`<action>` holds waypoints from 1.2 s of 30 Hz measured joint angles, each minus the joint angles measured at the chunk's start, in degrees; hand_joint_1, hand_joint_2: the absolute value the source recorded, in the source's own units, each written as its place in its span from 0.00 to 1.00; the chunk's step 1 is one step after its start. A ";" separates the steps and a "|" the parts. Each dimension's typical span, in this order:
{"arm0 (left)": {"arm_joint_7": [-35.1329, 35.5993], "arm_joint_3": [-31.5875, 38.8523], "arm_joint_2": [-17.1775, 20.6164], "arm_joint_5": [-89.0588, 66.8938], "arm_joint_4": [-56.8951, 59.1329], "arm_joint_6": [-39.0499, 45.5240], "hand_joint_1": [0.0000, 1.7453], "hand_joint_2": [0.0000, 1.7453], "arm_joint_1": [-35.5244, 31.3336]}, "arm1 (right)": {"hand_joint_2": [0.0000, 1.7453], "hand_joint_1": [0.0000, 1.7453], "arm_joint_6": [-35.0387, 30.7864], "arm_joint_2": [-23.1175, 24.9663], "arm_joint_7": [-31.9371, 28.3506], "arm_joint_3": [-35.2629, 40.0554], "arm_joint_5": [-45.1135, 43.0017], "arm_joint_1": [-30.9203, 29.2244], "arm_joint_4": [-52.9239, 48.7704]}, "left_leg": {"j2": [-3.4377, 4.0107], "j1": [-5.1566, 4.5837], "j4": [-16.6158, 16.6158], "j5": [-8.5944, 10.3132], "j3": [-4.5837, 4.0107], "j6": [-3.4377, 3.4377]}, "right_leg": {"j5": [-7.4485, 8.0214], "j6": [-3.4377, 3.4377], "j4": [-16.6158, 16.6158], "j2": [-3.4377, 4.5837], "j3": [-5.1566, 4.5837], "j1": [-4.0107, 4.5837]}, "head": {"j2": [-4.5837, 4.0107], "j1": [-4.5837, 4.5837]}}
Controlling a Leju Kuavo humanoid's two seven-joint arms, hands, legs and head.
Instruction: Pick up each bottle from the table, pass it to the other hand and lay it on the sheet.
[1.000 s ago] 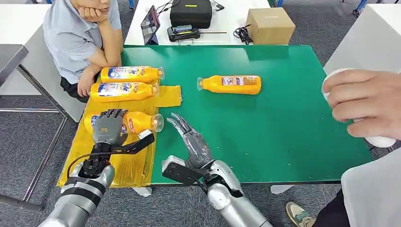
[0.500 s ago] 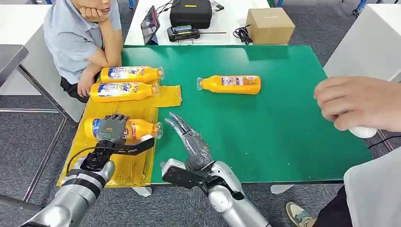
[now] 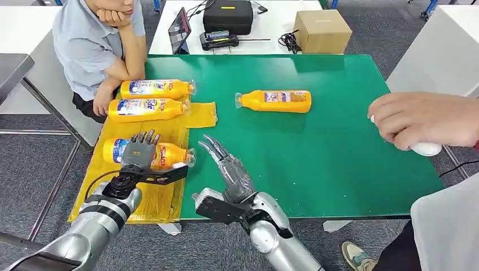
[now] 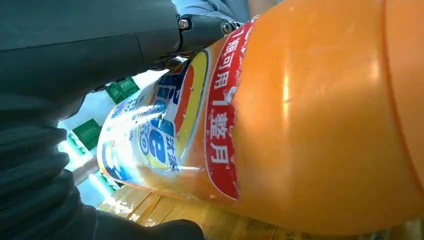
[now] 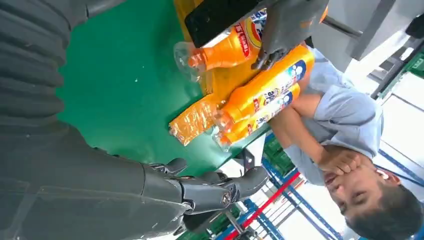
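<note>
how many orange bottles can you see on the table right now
4 orange plastic bottles: two side by side at the yellow sheet's far end, one under the left hand, one alone on the green table.

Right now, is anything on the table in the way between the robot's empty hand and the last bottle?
No. Only bare green table lies between the right hand and the lone bottle.

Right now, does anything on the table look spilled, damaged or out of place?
No spill or damage shows. The yellow plastic sheet is crumpled where it overhangs the green table's near edge, and one orange bottle lies apart on the green.
</note>
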 measured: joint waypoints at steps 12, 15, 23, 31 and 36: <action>1.92 -0.83 -1.25 -0.42 2.82 0.59 0.00 1.00 -1.55 | 1.00 0.00 0.11 0.00 -0.11 -0.15 -0.33 0.00 0.22 | -0.01 0.00 0.00 0.00 0.16 0.00 | 0.00 0.00 0.00 0.00 0.16 0.00 | 0.00 -0.02; 1.92 -1.29 -1.38 -0.44 3.02 4.22 0.00 1.00 -1.32 | 1.00 0.00 0.02 0.00 -0.26 -0.22 -0.33 0.00 0.48 | -0.03 0.00 0.00 0.00 0.16 0.00 | 0.00 0.00 0.00 -0.01 0.16 0.00 | 0.00 0.00; 1.97 -2.71 -1.44 -0.57 3.11 8.48 0.00 1.00 -0.45 | 1.00 0.00 -0.61 0.02 -0.72 -0.22 -0.50 0.00 1.31 | -0.05 0.00 0.00 0.00 0.11 0.00 | 0.00 0.00 0.00 -0.03 0.14 0.00 | 0.00 -0.02; 1.97 -3.06 -1.44 -0.57 3.15 8.59 0.00 1.00 -0.39 | 1.00 0.00 -0.63 0.04 -0.72 -0.22 -0.50 0.00 1.73 | -0.05 0.00 0.00 0.00 0.11 0.00 | 0.00 0.00 0.00 -0.03 0.14 0.00 | 0.00 -0.02; 1.95 -3.06 -1.44 -0.57 3.15 8.59 0.00 1.00 -0.38 | 1.00 0.00 -0.63 0.06 -0.74 -0.22 -0.50 0.00 1.79 | -0.05 0.00 0.00 0.00 0.11 0.00 | 0.00 0.00 0.00 -0.03 0.14 0.00 | 0.00 -0.02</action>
